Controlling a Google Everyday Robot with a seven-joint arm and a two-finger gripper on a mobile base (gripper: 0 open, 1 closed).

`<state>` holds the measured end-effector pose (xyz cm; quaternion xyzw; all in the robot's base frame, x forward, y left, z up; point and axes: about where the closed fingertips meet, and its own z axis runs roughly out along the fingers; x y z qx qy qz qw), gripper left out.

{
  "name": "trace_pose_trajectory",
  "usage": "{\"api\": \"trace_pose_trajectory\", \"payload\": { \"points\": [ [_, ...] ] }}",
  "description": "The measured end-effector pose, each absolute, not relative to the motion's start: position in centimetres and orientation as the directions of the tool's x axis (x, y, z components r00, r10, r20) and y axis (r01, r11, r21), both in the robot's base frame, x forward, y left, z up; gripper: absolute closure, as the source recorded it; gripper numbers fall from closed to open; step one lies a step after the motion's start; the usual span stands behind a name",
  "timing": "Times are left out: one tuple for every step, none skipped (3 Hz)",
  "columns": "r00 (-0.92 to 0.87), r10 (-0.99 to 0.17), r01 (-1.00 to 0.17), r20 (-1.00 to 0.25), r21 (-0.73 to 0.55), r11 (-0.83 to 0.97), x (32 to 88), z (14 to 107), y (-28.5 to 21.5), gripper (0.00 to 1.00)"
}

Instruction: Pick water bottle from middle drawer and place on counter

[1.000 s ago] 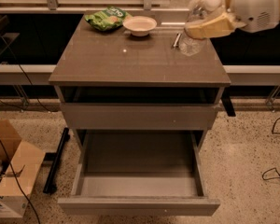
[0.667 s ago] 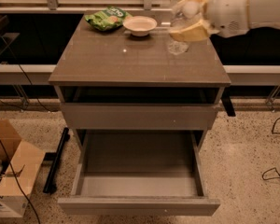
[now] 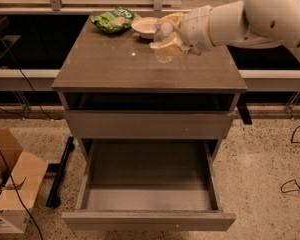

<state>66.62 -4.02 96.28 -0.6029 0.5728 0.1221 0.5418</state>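
My gripper (image 3: 166, 43) hangs over the back middle of the counter (image 3: 110, 66), right beside the white bowl. It is shut on the water bottle (image 3: 164, 59), a small clear bottle. Only the bottle's lower end shows below the fingers, at or just above the counter top; the fingers hide its cap and upper body. The middle drawer (image 3: 147, 220) is pulled fully out below, and its grey floor is bare.
A white bowl (image 3: 144, 26) and a green snack bag (image 3: 113, 20) sit at the back of the counter, left of the gripper. A cardboard box (image 3: 12, 186) stands on the floor at left. Cables (image 3: 294, 184) lie on the floor at right.
My arm has carried the bottle left across the counter, from the back right toward the bowl, and now holds it low beside the bowl.
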Motion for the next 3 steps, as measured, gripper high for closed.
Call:
{"api": "trace_pose_trajectory", "payload": {
  "points": [
    [0.31, -0.586, -0.813, -0.749, -0.528, 0.245, 70.3, 92.7, -1.8, 0.74],
    [0.317, -0.618, -0.794, -0.72, -0.558, 0.243, 73.5, 91.0, -1.8, 0.51],
    [0.315, -0.657, -0.769, -0.685, -0.59, 0.247, 76.9, 89.8, -2.4, 0.28]
  ]
}}
